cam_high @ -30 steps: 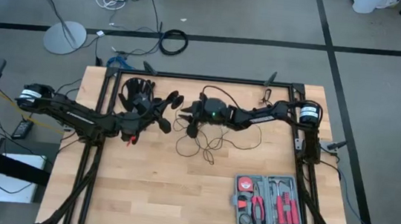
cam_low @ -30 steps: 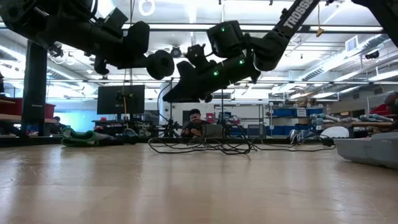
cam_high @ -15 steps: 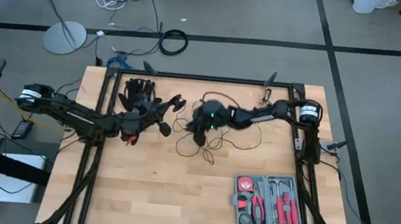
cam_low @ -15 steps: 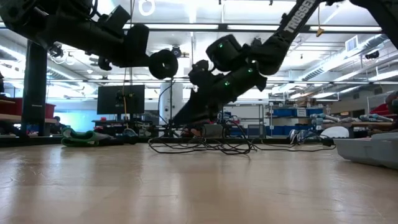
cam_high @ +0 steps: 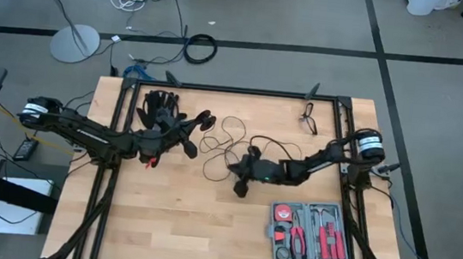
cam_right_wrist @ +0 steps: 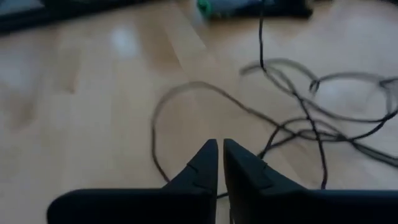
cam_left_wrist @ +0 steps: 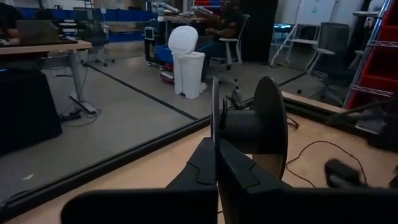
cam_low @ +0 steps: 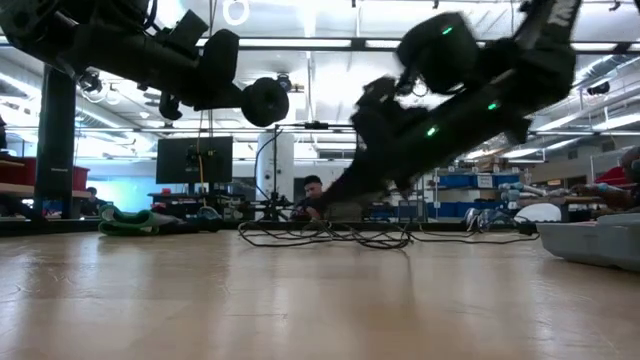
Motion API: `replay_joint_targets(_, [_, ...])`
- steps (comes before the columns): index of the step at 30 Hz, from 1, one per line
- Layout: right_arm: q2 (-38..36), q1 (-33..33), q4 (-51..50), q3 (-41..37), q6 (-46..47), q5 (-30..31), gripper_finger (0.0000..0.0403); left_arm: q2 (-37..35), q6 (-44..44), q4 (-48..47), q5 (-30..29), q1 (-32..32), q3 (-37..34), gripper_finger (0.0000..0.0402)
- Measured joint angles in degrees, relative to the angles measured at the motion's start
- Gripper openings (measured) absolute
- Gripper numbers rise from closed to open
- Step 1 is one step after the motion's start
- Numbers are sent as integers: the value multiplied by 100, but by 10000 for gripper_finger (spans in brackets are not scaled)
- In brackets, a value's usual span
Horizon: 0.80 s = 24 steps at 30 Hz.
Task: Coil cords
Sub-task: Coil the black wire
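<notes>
Left gripper (cam_high: 190,132) is hovering above the table (cam_high: 161,226) near the far left corner, fingers (cam_left_wrist: 214,165) pressed together on one flange of a black spool. Spool is sitting upright, one flange edge-on between the pads, clear of the tabletop in the low view (cam_low: 264,101).

The thin black wire (cam_high: 231,134) is lying loose on the table in several irregular loops, spreading from the far-middle area toward the centre. It is not coiled. One strand is running from the loops up toward the spool in the left gripper.

Right gripper (cam_high: 239,182) is reaching in low from the right edge, sitting near the table centre at the near end of the wire tangle. In the right wrist view the fingers (cam_right_wrist: 202,165) are nearly together, only a narrow slit between the tips. Wire strands (cam_right_wrist: 298,124) are lying just ahead of the tips; cannot tell whether a strand is pinched between them. Low view is showing this arm (cam_low: 440,110) angled steeply down toward the wire pile (cam_low: 330,235).

Black glove (cam_high: 158,105) is lying at the far left corner, just beside the left gripper. Grey tool tray (cam_high: 279,238) with red-handled pliers is sitting near the near right corner, well apart from the wire. A pair of glasses (cam_high: 309,116) is resting by the far right corner.
</notes>
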Motion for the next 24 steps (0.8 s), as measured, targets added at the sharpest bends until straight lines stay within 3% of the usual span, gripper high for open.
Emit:
replay_joint_targets(6, [-27,-165,376,-56,-96,159,11,0,-122,11,0,0,0,0])
replay_joint_targets(10, [368,-554,623,421,-276,167,8,0,-135,0,-2,0,0,0])
replay_joint_targets(13, [860,-807,616,1015,-605,-167,14,0,-135,4,-1,0,0,0])
replay_joint_targets(16, [1286,-928,516,1527,-1081,-560,30,0,-124,39,-3,0,1,0])
replay_joint_targets(24, [1469,-956,455,2016,-1504,-594,99,2,-117,-72,70,0,0,0])
